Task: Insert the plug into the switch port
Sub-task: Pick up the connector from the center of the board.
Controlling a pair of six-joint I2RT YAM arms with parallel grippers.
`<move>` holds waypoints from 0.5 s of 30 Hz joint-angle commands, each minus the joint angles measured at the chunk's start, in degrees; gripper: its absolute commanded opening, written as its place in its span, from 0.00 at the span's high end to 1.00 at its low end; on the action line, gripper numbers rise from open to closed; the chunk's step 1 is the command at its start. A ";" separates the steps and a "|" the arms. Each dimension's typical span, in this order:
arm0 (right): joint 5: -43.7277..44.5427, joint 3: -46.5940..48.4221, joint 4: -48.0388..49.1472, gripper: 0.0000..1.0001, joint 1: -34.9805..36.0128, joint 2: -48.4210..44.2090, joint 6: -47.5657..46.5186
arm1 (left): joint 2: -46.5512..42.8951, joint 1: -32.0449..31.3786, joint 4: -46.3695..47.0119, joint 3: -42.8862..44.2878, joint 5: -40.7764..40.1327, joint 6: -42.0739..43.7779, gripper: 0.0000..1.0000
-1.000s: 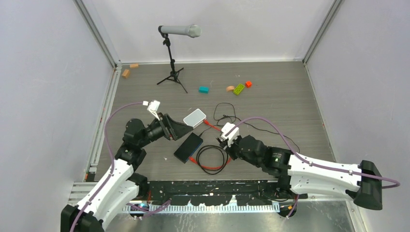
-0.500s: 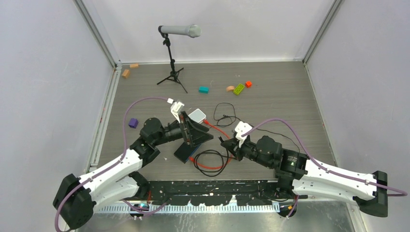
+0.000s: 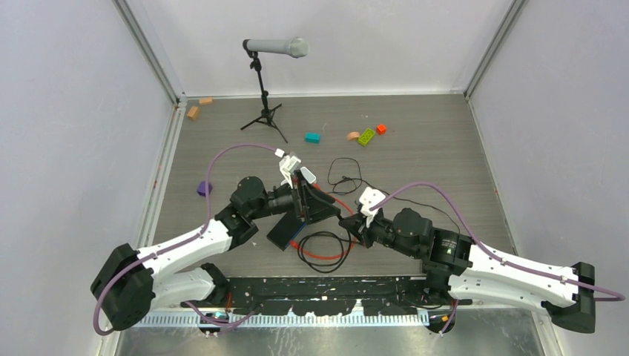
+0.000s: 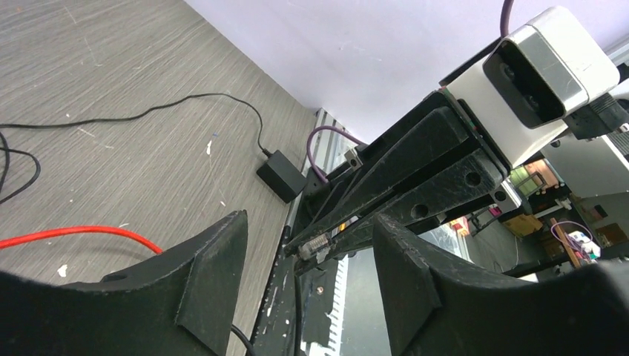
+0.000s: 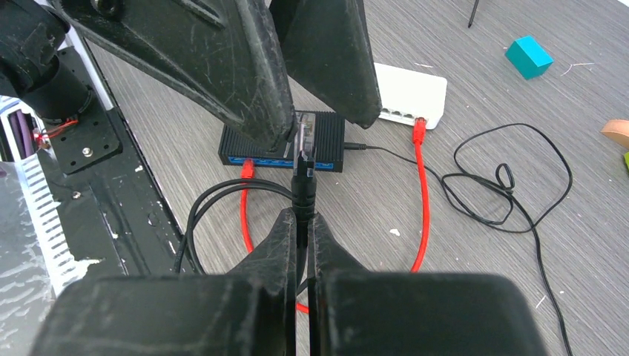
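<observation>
The plug point(image 5: 302, 139) can twist or slip out of line if the left gripper point(image 4: 308, 226) closes on it off-centre, because the right gripper point(image 5: 300, 222) is clamped only on the black cable point(image 5: 304, 194) just behind it. The plug is in the air between the half-open left jaws, near the switch point(image 5: 330, 137) and not yet at a switch port point(image 5: 271, 159).

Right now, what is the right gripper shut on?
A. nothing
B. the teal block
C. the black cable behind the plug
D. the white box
C: in the right wrist view the right gripper has its fingers pinched together on the black cable, just behind the clear plug.
</observation>
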 commanded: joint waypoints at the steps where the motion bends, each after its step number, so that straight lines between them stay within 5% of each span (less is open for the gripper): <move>1: 0.60 2.13 3.21 1.00 0.02 -1.09 1.35 | 0.98 -1.02 4.55 2.76 0.68 1.33 0.38; 11: 3.10 2.43 4.34 1.00 0.06 0.46 4.21 | 2.47 -2.75 6.49 2.97 4.16 1.96 0.49; 15: 3.08 2.18 4.66 0.99 0.02 0.54 4.52 | 2.47 -2.76 6.30 2.75 4.11 2.09 0.63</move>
